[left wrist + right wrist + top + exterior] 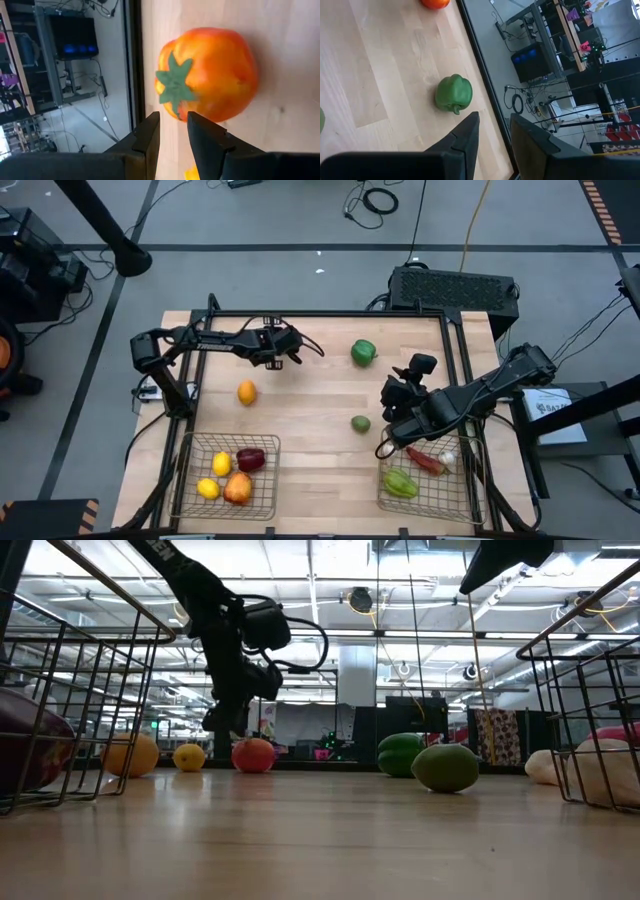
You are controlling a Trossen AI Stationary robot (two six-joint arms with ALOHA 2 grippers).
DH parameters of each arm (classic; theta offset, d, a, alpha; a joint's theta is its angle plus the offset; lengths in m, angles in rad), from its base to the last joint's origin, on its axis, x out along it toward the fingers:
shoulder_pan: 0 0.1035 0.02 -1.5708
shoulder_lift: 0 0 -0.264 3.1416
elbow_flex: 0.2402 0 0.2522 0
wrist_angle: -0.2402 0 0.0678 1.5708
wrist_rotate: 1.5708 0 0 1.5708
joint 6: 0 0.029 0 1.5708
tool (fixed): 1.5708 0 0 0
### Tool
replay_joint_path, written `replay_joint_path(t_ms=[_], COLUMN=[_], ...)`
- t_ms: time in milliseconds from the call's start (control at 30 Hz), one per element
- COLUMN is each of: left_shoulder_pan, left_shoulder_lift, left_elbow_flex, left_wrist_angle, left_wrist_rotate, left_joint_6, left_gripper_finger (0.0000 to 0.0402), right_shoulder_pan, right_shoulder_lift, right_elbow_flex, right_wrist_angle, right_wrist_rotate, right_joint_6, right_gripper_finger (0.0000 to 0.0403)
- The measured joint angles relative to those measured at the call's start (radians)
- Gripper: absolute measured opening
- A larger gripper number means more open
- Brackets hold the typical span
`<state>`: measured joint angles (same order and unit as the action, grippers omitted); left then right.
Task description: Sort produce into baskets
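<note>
Left gripper (291, 352): upper middle-left of the high view, over the table's far strip. Fingers (150, 132) stand a narrow gap apart with nothing between them. Just ahead of the tips, in the left wrist view, lies a red-orange tomato (207, 75) with a green stalk star (untouched, resting on the wood by the table edge).

Right gripper (398, 390): right of centre in the high view, above the table near the right basket. Its fingers (465, 135) are likewise narrowly parted and hold nothing.

Loose produce on the table (310, 450): green pepper (363, 352), upper centre; smaller green fruit (360, 423), centre; orange (246, 392), left of centre.

Left basket (190, 480), lower left of the high view: two lemons (221, 464), a dark red piece (251, 459), and a red-yellow apple (238, 488).

Right basket (470, 480), lower right: a red chili (425, 461), a green pepper piece (400, 483), and a white garlic bulb (447, 459).
</note>
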<state>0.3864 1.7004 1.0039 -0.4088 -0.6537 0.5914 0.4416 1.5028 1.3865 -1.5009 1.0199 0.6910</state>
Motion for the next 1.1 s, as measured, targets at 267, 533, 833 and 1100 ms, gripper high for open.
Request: replay_joint_path(t_ms=[267,533,833,1100], left_shoulder_pan=[0.027,0.054,0.065,0.065], left_shoulder_lift=[0.000,0.000,0.000,0.024], left_elbow_flex=[0.000,0.000,0.000,0.002], left_wrist_angle=[0.017,0.051,0.058,0.069], left_wrist_rotate=[0.057,0.067,0.107,0.108], left_joint_6=[0.027,0.047,0.079,0.129], left_gripper_finger=[0.0107,0.0107,0.0107,0.0107], right_shoulder_pan=[0.000,0.000,0.000,0.000], right_shoulder_lift=[0.000,0.000,0.000,0.000], right_elbow_flex=[0.000,0.000,0.001,0.001], right_wrist_angle=[0.000,0.000,0.000,0.000], right_wrist_rotate=[0.000,0.000,0.000,0.000], right_joint_6=[0.001,0.000,0.000,0.000], right_gripper_finger=[0.0102,0.0102,0.0102,0.0102])
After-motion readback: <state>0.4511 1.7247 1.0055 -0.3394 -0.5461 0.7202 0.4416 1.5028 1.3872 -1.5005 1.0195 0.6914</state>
